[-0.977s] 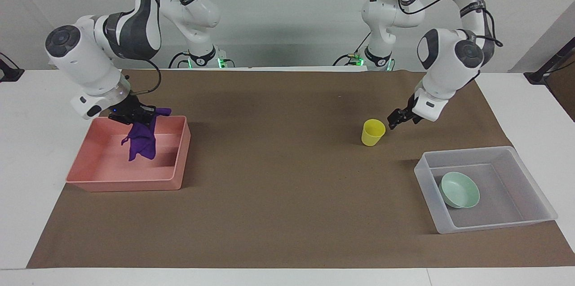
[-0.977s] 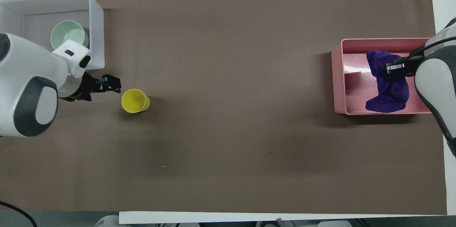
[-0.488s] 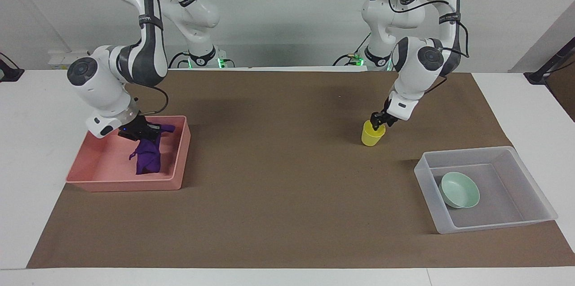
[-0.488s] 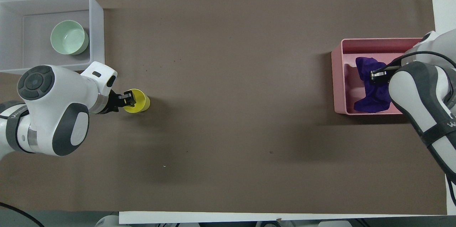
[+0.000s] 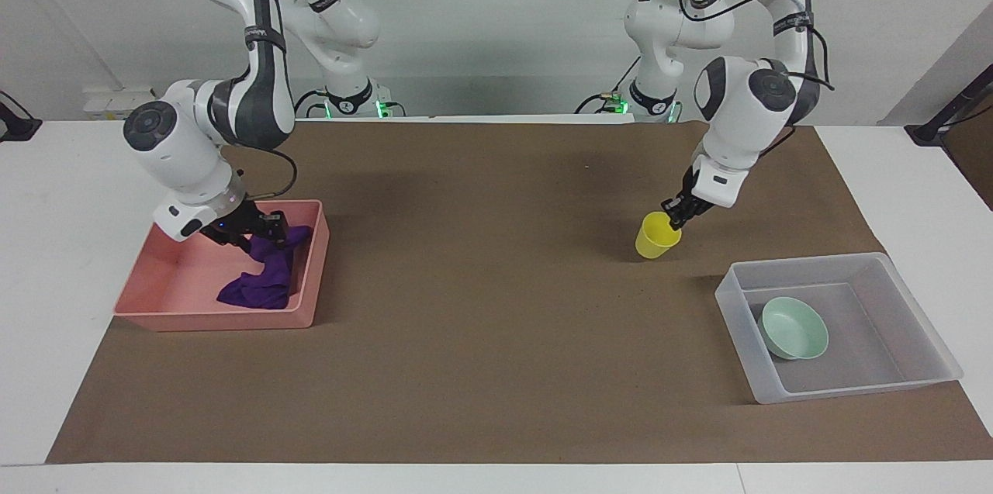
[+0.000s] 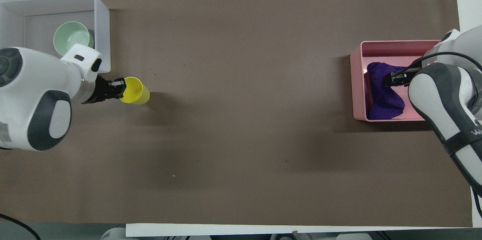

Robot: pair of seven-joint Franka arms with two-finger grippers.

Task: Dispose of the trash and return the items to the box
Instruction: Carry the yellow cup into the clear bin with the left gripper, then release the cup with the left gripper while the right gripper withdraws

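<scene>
The yellow cup [image 5: 655, 238] hangs tilted just above the brown paper, held by its rim in my shut left gripper [image 5: 673, 216]; it also shows in the overhead view [image 6: 134, 95] with that gripper [image 6: 119, 86]. The mint-green bowl [image 5: 795, 329] lies in the translucent box [image 5: 807, 262] at the left arm's end, farther from the robots than the cup. My right gripper [image 5: 269, 230] is low inside the pink tray [image 5: 209, 320], opening at the top of the purple cloth [image 5: 256, 291], whose bulk rests on the tray floor.
Brown paper [image 5: 481, 323] covers the table between the tray and the box. In the overhead view the left arm's wrist covers the box's near corner [image 6: 101, 29]. White table shows at both ends.
My left gripper closed on the cup's rim, tilted it and moved it a little toward the box. My right gripper lowered the purple cloth into the pink tray, where it now lies piled.
</scene>
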